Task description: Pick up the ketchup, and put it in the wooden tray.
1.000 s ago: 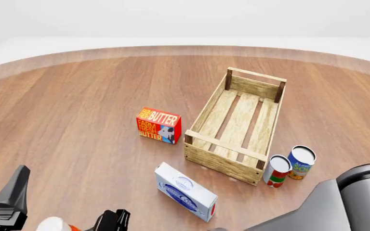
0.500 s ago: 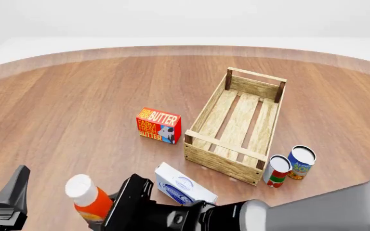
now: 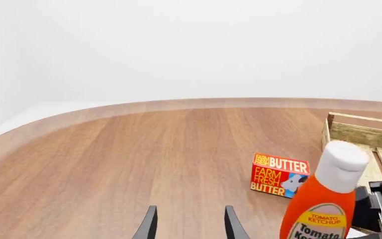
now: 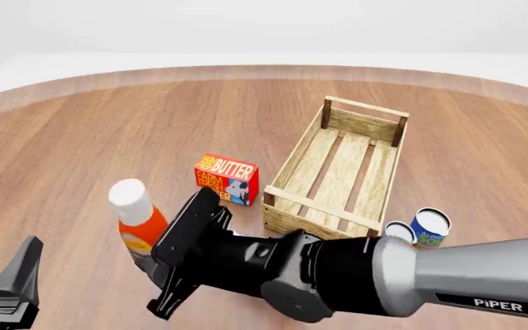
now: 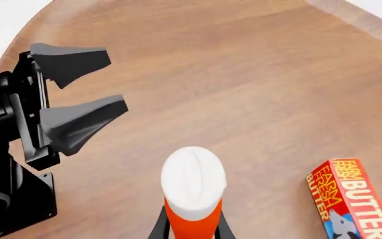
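1. The table (image 4: 108,124) spread out wide below and ahead of the right pincer (image 4: 159,265), its round wooden top carrying everything else.
2. The right arm (image 4: 356,275) crossed low from the right, most likely because the bottle stood over on the left side and had to be fetched from there.
3. The wooden tray (image 4: 337,185) sat well off to the right of the right pincer and a little farther out, its slatted floor bare. By my reading, the carry to it was yet to be made.
4. The ketchup (image 4: 135,223) stood nearly upright in the right pincer, white cap uppermost. The two fingers were clamped on the orange body low down, just under the cap in the right wrist view (image 5: 192,199). Holding it low probably kept the tall bottle from swinging.
5. The butter box (image 4: 226,179) lay just beyond the right pincer, between it and the tray, so the bottle would likely need lifting over or steering around it.
6. The left pincer (image 3: 187,226) waited close by on the left, jaws parted and holding nothing.
7. Two cans (image 4: 420,230) stood far to the right, beside the tray's near corner.
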Available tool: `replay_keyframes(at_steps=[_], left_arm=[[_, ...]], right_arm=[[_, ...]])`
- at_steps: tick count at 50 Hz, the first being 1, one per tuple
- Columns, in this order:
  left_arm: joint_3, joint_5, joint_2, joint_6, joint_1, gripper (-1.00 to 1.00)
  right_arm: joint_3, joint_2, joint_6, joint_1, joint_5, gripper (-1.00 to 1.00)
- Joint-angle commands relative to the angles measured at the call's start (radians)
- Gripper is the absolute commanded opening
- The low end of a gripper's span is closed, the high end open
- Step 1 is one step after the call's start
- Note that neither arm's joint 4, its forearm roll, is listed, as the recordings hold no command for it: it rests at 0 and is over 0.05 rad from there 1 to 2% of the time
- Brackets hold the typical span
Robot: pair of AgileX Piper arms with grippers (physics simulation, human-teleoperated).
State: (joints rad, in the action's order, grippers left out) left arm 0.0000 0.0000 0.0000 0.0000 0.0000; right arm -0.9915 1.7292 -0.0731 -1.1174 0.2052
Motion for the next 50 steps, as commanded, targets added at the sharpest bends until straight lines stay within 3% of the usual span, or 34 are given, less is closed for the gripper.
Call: replay_keyframes(at_steps=[1,5,23,25,36,50], left_arm=[[0.0,0.0,0.0,0.0,0.0,1.0],[0.0,0.0,0.0,0.0,0.0,1.0],[0.0,0.0,0.0,0.0,0.0,1.0],[0.0,0.0,0.0,0.0,0.0,1.0],[0.0,0.0,0.0,0.0,0.0,1.0],[0.0,0.0,0.0,0.0,0.0,1.0]], right_arm=[[-0.024,-0.06,0.009,0.076,-0.074,-1.0],[-0.01,-0.084,0.006,0.097,-0.08,-1.0],[0.047,-0.277,-0.022,0.336,-0.178,-1.0],[0.047,-0.278,-0.022,0.333,-0.176,-1.0],[0.095,-0.296,-0.033,0.517,-0.152,-1.0],[0.142,-0.291,-0.046,0.668,-0.105,-1.0]])
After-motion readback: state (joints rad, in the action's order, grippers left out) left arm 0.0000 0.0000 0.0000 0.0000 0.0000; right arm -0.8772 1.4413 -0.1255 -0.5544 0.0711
